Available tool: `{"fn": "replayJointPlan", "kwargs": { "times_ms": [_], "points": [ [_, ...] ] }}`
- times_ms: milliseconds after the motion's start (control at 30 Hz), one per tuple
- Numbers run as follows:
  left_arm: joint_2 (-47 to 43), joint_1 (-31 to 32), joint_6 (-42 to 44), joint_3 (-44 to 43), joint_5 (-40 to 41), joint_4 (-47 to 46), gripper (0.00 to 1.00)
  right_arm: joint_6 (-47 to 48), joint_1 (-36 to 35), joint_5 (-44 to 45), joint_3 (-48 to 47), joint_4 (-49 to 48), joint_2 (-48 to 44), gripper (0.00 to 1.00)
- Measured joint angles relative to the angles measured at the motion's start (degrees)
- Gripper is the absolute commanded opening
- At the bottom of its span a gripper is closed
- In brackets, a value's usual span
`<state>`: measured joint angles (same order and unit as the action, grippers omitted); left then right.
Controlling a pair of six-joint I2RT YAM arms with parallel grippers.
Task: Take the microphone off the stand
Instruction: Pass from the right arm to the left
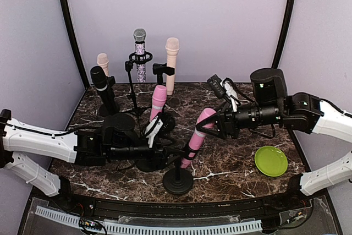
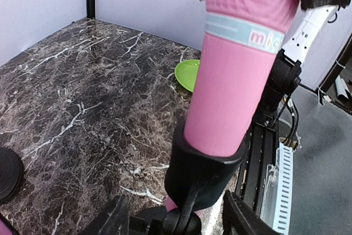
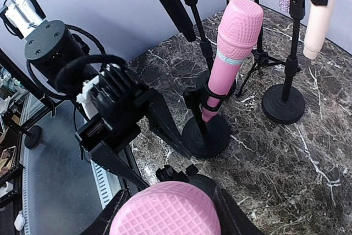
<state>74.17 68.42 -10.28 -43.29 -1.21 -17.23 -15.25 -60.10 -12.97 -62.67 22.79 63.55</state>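
The jaws of the right gripper (image 1: 206, 126) are squeezed tight on the round head of the pink microphone (image 1: 197, 138), which leans in the black clip (image 2: 201, 169) of the front stand (image 1: 177, 180) on the table (image 1: 231, 163), and the jaws of the left gripper (image 2: 176, 221) are spread apart on both sides of that stand, just under the clip.
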Motion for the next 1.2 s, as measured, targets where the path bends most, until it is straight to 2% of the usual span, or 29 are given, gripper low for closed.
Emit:
{"fn": "replayJointPlan", "kwargs": {
  "times_ms": [267,667,833,1200],
  "points": [
    [2.1,-0.5,-1.2,-0.2,-4.5,0.6,0.53,-0.5,0.0,-0.6,-1.4,2.0,0.3,0.27],
    [3.0,-0.6,-2.6,-2.1,-6.4,1.6,0.33,-2.8,0.6,-1.8,-2.1,-0.3,2.6,0.28],
    [2.9,-0.7,-4.0,-2.1,-6.7,1.9,0.41,-3.5,0.6,-1.8,-2.3,-0.7,3.0,0.3],
    [2.8,-0.7,-5.6,-3.8,-6.8,5.7,0.42,-7.2,0.6,-0.9,-2.3,-0.5,3.0,0.31]
  ]
}}
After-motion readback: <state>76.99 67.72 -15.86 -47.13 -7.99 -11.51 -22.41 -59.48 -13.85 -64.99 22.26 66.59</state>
